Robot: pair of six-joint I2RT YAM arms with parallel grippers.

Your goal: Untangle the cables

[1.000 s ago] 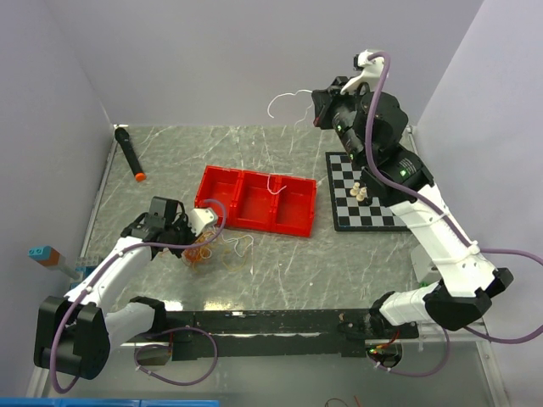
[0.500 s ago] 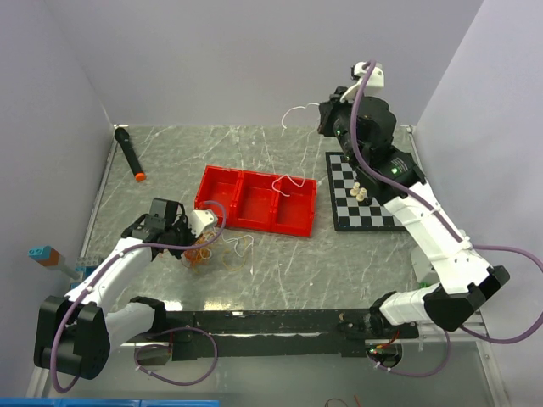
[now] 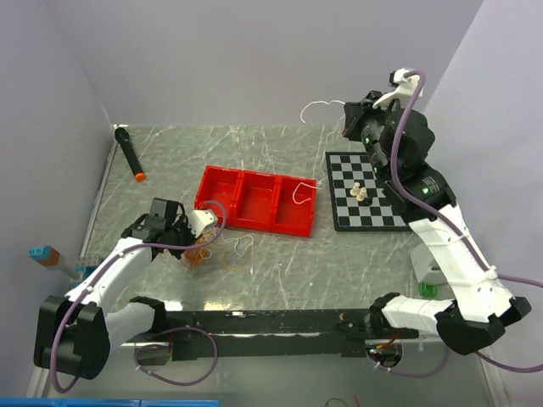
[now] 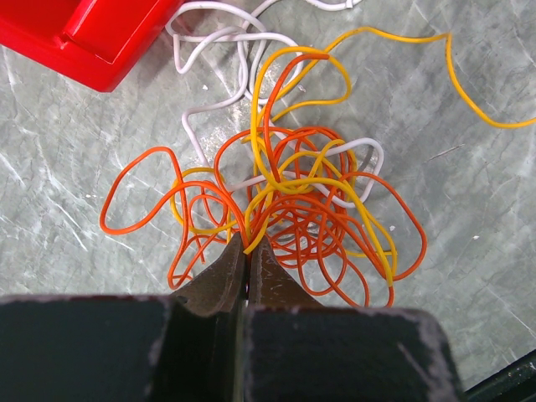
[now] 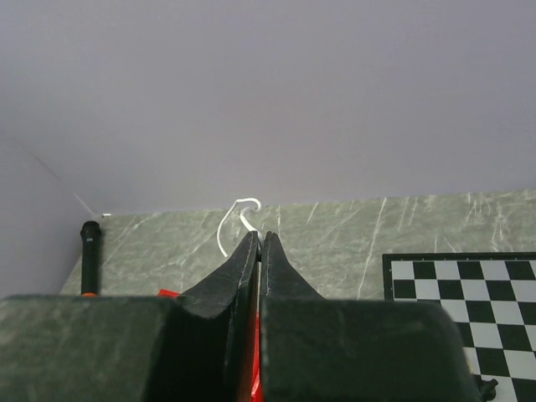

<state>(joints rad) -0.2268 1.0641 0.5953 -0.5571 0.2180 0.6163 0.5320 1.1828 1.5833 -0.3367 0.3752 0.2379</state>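
Where the table (image 3: 280, 263) lies open just in front of the red tray (image 3: 254, 227), the cables (image 4: 293, 201) sit in a loose knot. Orange and yellow loops are piled together, with white ones threading out toward the tray's near corner. Left gripper (image 4: 247, 247) low at the knot, jaws pinched together on orange and yellow strands at its near edge. One white strand (image 5: 237, 211) held well above the table; right gripper (image 5: 258, 240) clamped on it, loop curling past the tips. A white end (image 3: 299, 193) lies at the tray's right compartment. Chessboard (image 3: 344, 212) right of tray, small pale pieces (image 3: 360, 192) on it. Black microphone (image 3: 127, 151), orange tip, far left.
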